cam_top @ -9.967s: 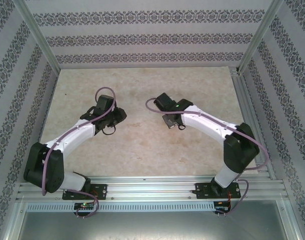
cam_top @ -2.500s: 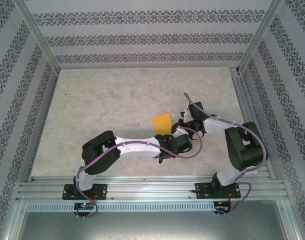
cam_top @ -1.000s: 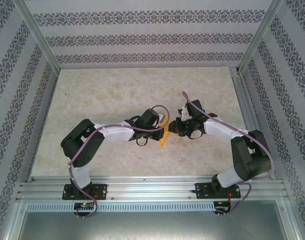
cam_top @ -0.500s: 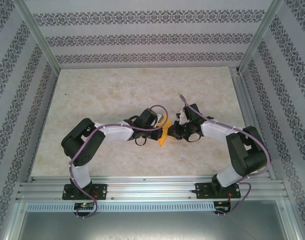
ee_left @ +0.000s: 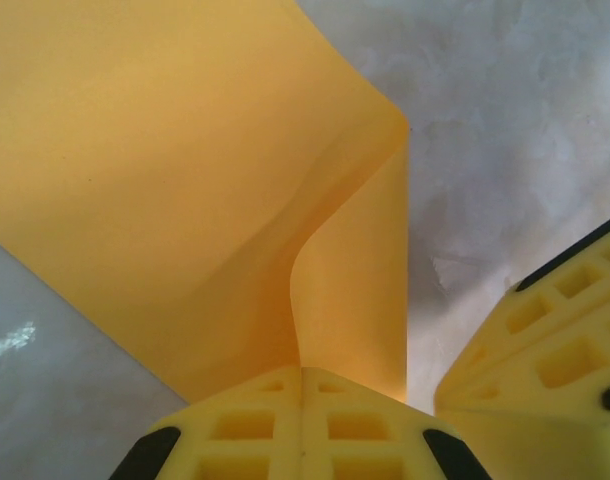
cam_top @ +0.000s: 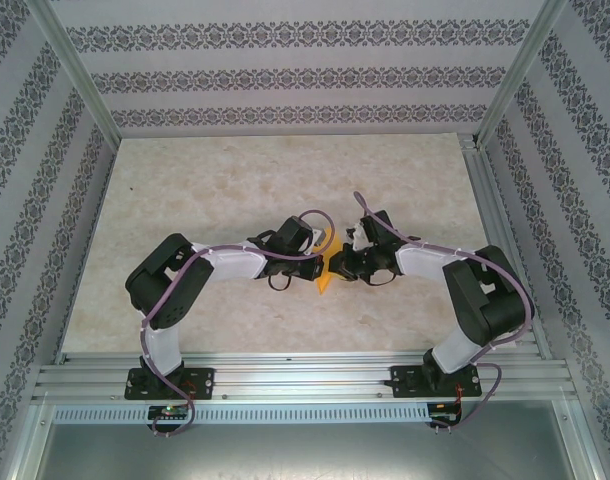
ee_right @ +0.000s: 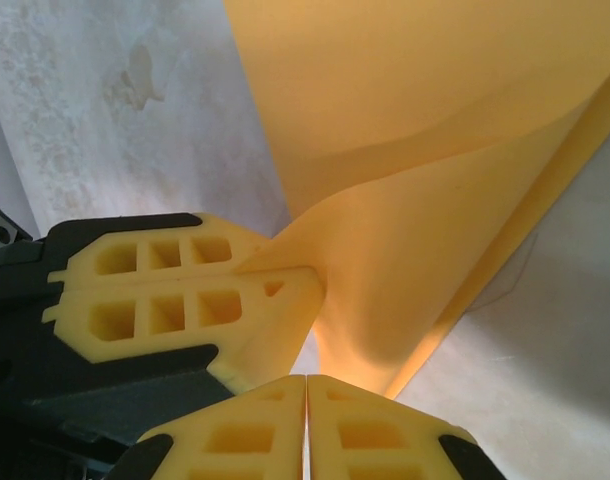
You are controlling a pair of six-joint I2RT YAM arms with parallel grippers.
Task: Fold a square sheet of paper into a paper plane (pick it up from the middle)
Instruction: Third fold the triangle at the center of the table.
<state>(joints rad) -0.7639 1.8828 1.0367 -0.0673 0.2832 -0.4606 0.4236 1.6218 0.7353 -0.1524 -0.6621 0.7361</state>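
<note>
From above, the square sheet of paper (cam_top: 324, 280) stands bent over the tabletop (cam_top: 235, 180), with the left claw (cam_top: 317, 262) and right claw (cam_top: 338, 268) against it

Left wrist: the left claw (ee_left: 303, 420) is clamped shut on the sheet's (ee_left: 185, 180) edge

Right wrist: the right claw (ee_right: 307, 425) is closed at the sheet's lower edge; whether it pinches the sheet, I cannot tell

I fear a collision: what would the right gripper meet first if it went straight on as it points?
The paper it seems to pinch: the right gripper would push into it. The left gripper sits close beside that line, probably next.
</note>
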